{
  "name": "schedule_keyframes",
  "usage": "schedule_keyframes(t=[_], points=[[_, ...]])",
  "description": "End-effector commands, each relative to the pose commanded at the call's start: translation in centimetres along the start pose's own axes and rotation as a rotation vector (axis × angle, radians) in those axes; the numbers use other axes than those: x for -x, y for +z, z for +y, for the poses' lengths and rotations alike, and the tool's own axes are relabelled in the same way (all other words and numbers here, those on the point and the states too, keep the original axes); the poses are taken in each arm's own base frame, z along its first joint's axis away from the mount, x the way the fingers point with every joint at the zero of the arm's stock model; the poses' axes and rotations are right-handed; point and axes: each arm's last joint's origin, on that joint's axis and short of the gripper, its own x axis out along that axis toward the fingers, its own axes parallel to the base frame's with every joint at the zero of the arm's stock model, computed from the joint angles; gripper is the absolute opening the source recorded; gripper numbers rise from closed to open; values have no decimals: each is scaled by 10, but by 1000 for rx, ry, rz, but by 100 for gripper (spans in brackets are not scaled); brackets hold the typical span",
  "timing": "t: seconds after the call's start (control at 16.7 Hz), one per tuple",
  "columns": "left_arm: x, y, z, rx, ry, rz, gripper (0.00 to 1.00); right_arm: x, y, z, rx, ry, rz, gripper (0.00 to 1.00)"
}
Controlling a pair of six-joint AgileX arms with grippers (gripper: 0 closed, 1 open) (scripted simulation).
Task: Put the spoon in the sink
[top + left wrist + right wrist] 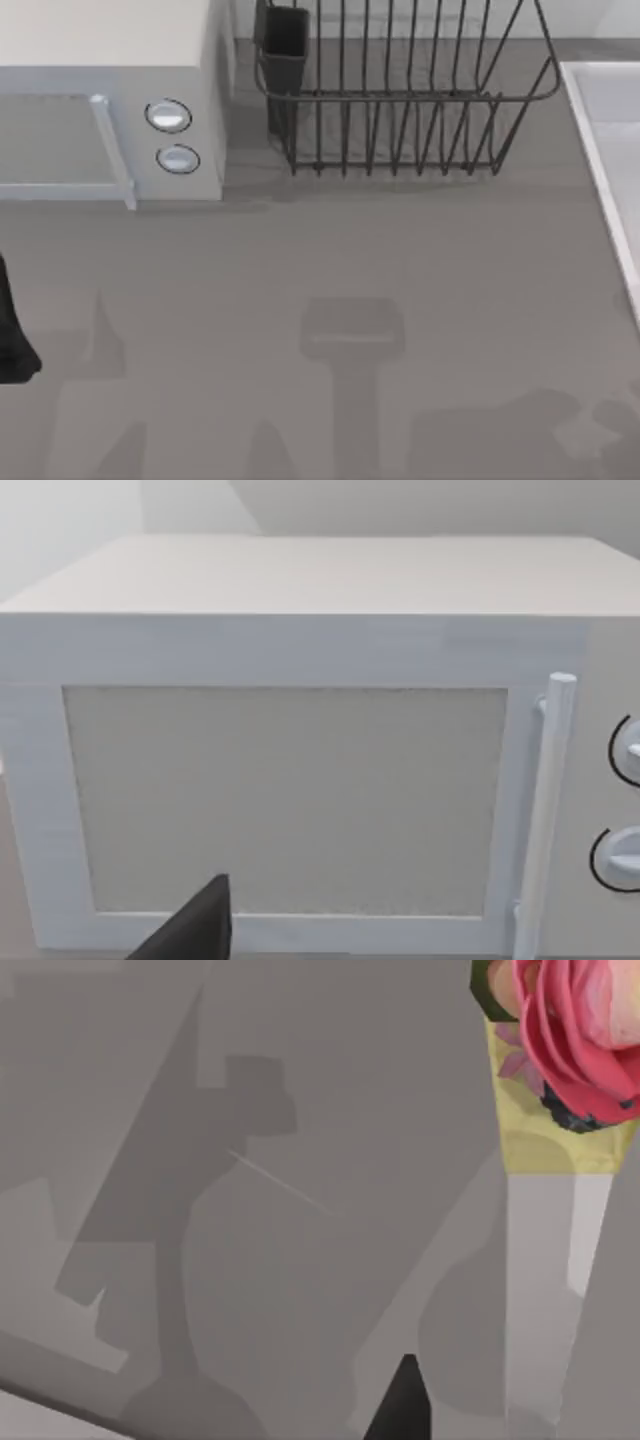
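Your grey table (400, 250) lies bare in front, with the microwave (110, 100) and dish rack (400, 90) behind. The sink (610, 150) sits at the right edge, so the right arm looks nearer; I can't find the spoon. The left arm (12, 330) waits at the left edge, and I cannot tell either gripper's state.

A matte black piece of the left arm (12, 335) juts in at the table's left edge, blocky and unmarked. In each wrist view a black finger (195, 930) tip (400, 1405) shows, plain and wedge-shaped, with no cables, screws or lettering visible.
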Motion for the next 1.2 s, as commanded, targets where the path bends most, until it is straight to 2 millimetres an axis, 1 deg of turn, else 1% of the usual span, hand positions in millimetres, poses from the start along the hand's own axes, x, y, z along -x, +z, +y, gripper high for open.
schedule_keyframes(t=[0.18,0.24,0.36,0.54,0.66,0.78,0.9,1.02,1.2], points=[[0,0,0,0,0,0,100,6,11,-7,1,9,14,0],[0,0,0,0,0,0,100,9,18,-12,2,15,25,0],[0,0,0,0,0,0,100,16,39,-25,5,32,51,0],[0,0,0,0,0,0,100,27,83,-53,13,50,82,0],[0,0,0,0,0,0,100,34,118,-74,18,54,89,0],[0,0,0,0,0,0,100,36,154,-96,20,55,92,0],[0,0,0,0,0,0,100,31,186,-116,20,53,90,0],[0,0,0,0,0,0,100,23,212,-132,19,44,78,0],[0,0,0,0,0,0,100,9,239,-148,14,24,49,0]])
